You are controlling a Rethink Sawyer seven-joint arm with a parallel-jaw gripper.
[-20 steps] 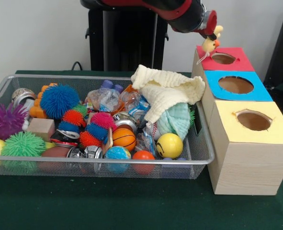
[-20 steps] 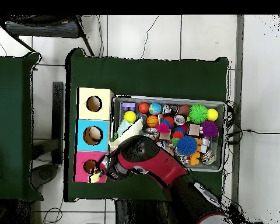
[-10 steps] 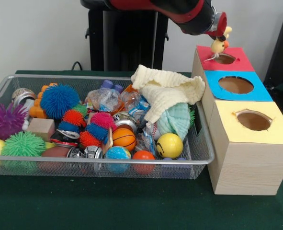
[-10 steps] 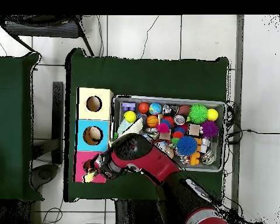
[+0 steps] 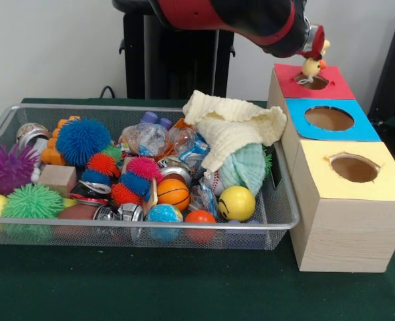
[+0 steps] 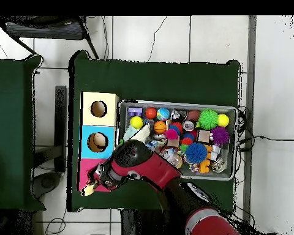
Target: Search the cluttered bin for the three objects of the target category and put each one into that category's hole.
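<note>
My gripper (image 5: 315, 51) is shut on a small yellow plush toy (image 5: 311, 67) with an orange beak. The toy hangs just above the hole (image 5: 313, 82) in the red-topped box (image 5: 337, 88), at the hole's far rim. In the overhead view the gripper (image 6: 94, 183) and the toy (image 6: 88, 190) sit over the red box (image 6: 84, 172), and the arm hides that box's hole. The wire bin (image 5: 150, 224) holds several spiky balls, smooth balls, cans and crumpled bags.
A blue-topped box (image 5: 359, 132) and a yellow-topped box (image 5: 387, 189), each with a round hole, stand in a row with the red one beside the bin. A cream cloth (image 5: 234, 127) lies over the bin's right end, above a pale green cloth (image 5: 247, 167).
The arm has carried the toy rightward in the front view, from the red box's left edge to over its hole. The bin's contents have not moved.
</note>
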